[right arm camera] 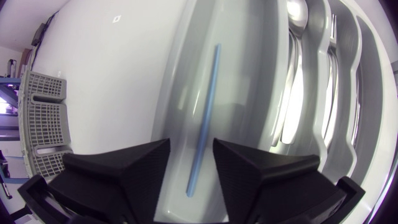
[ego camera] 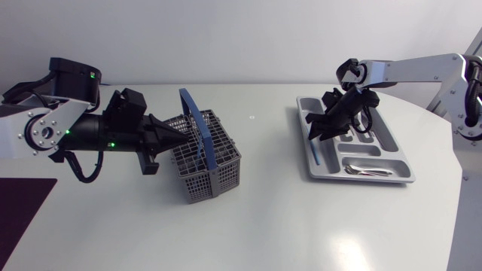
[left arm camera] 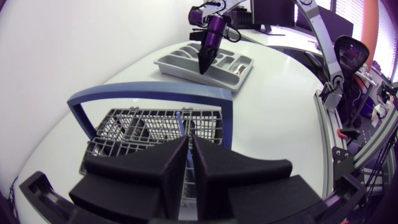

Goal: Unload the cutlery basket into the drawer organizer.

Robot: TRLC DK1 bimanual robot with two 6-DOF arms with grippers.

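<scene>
One blue straw lies in the organizer under the released right gripper; left gripper, grip unclear, at basket, should fetch next piece.

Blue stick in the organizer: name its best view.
Right wrist view: the blue stick lies full length in the organizer, ahead of the open right gripper. Head view shows only a thin sliver; left wrist view does not resolve it.
</scene>
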